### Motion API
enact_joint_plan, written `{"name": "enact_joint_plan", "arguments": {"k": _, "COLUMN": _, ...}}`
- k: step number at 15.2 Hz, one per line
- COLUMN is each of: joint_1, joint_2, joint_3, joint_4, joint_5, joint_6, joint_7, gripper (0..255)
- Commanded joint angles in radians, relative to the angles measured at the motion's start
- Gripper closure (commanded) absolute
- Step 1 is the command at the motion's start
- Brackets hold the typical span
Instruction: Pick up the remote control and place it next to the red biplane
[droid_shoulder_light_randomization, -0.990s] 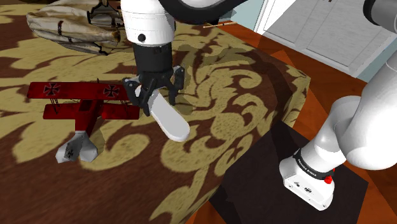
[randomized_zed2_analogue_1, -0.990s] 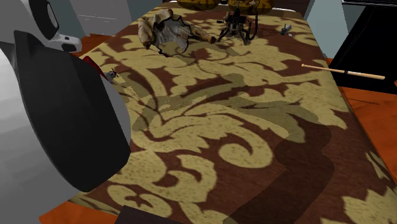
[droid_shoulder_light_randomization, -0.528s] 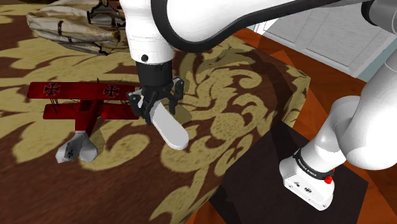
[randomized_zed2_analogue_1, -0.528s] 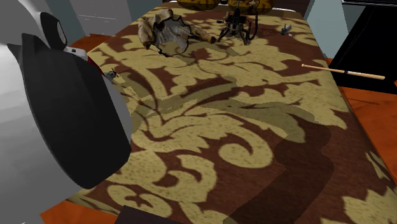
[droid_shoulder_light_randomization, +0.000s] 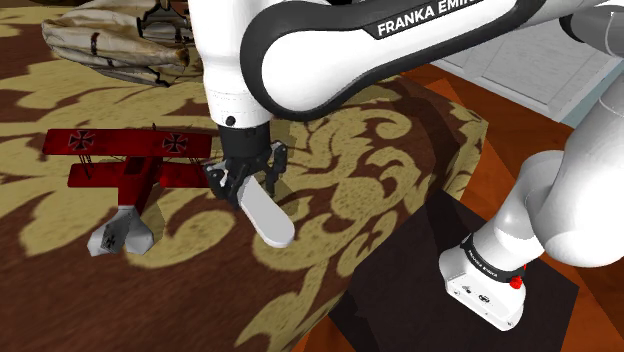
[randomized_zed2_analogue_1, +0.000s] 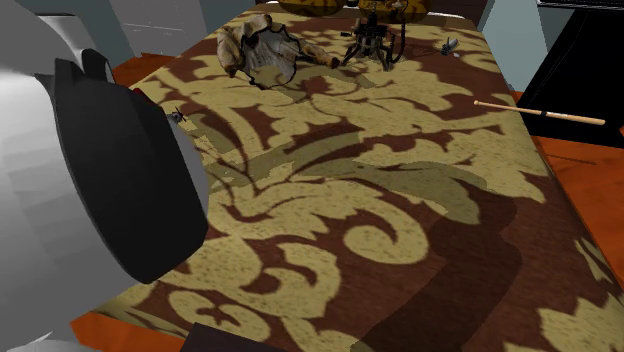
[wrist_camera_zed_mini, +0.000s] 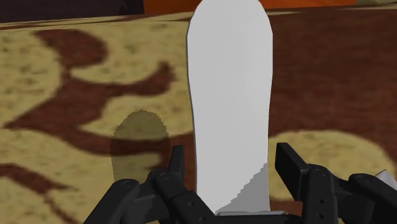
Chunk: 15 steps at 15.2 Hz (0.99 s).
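Note:
My black gripper (droid_shoulder_light_randomization: 245, 186) is shut on one end of a plain white, elongated remote control (droid_shoulder_light_randomization: 266, 216). The remote slants down from the fingers, its free end low over the brown-and-gold patterned surface (droid_shoulder_light_randomization: 330, 200). In the wrist view the remote (wrist_camera_zed_mini: 230, 95) runs out from between the two fingers (wrist_camera_zed_mini: 175, 167), and its shadow lies on the surface beside it. The red biplane (droid_shoulder_light_randomization: 125, 165) with its grey tail rests on the surface, just to the shoulder view's left of the gripper.
A crumpled beige cloth bundle (droid_shoulder_light_randomization: 110, 40) lies behind the biplane. The surface's edge (droid_shoulder_light_randomization: 470, 140) drops to an orange floor beside my stand (droid_shoulder_light_randomization: 440, 300). Across the surface sit another cloth heap (randomized_zed2_analogue_1: 262, 50), a dark spindly object (randomized_zed2_analogue_1: 372, 40) and a thin wooden stick (randomized_zed2_analogue_1: 540, 111).
The gripper has come down with the remote and shifted slightly toward the biplane. The remote's free end is now closer to the surface. The biplane has not moved.

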<state>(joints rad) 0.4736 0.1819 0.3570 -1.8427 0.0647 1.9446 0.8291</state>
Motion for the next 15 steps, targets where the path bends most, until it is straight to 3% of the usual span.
{"name": "enact_joint_plan", "arguments": {"k": 1, "joint_1": 0.0, "joint_2": 0.009, "joint_3": -0.001, "joint_4": -0.021, "joint_5": -0.002, "joint_6": 0.03, "joint_7": -0.002, "gripper": 255}}
{"name": "enact_joint_plan", "arguments": {"k": 15, "joint_1": 0.009, "joint_2": 0.084, "joint_3": -0.007, "joint_4": -0.109, "joint_5": -0.026, "joint_6": 0.189, "joint_7": 0.0, "gripper": 255}}
